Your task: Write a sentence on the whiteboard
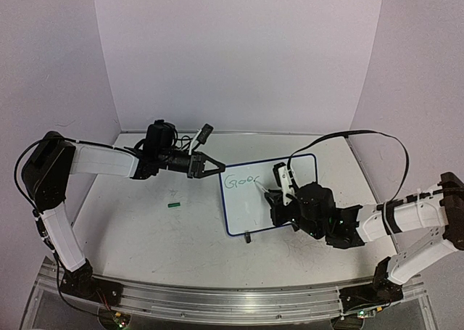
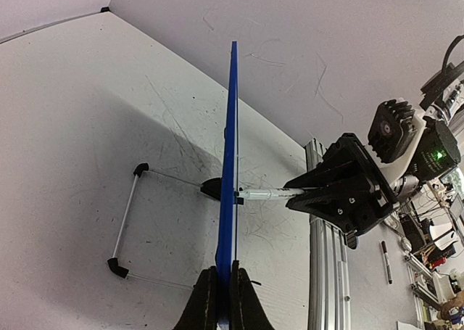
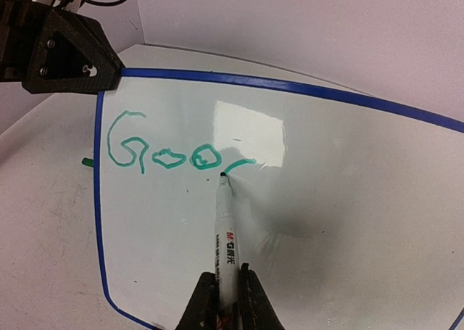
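Fig.: my left jaws pinch the whiteboard (image 1: 250,212) at its far-left corner, mid-bench (image 1: 145,228). Right jaws clamp marker (image 3: 226,236), tip on board beside sentence (image 3: 170,154), reading "Goo" + part stroke.

The whiteboard (image 3: 348,228) is glossy and smooth with glare, the tabletop (image 2: 72,127) matt and scuffed

Top view wide; wrist views close, sharing whiteboard (image 1: 245,210).
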